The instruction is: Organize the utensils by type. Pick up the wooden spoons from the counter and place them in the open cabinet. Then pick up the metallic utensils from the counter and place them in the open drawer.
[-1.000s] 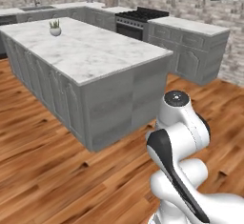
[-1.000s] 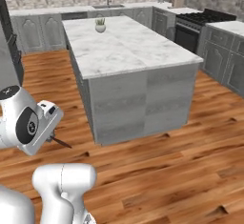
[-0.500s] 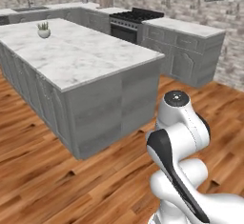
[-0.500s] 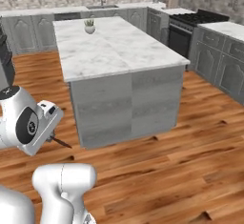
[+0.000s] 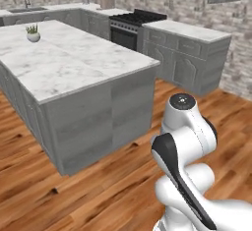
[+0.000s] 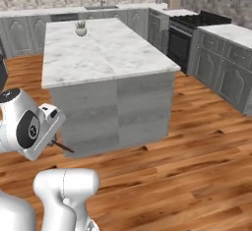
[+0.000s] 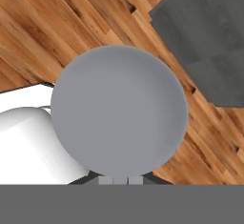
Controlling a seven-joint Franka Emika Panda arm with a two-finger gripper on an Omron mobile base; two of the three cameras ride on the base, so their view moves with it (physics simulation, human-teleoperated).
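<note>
A metallic utensil, a spoon with a round grey bowl [image 7: 119, 118], is right in front of the hand camera. My gripper [image 7: 121, 179] is shut on it just under the bowl, with the fingers hidden behind it. From the right base view, the spoon's dark slim handle [image 6: 65, 148] pokes out below my gripper [image 6: 53, 137], low beside the arm and above the wooden floor. The wooden spoons and the open drawer are out of view.
A marble-topped kitchen island [image 5: 74, 72] [image 6: 113, 53] stands ahead with a small potted plant [image 5: 33, 33] [image 6: 80, 28] on it. A black stove [image 5: 133, 23] [image 6: 197, 23] and grey cabinets [image 5: 192, 53] line the right wall. Wooden floor [image 6: 187, 166] lies between.
The whole scene has slid left and grown nearer in both base views, so the base has moved. The arm keeps its pose, with the spoon still gripped.
</note>
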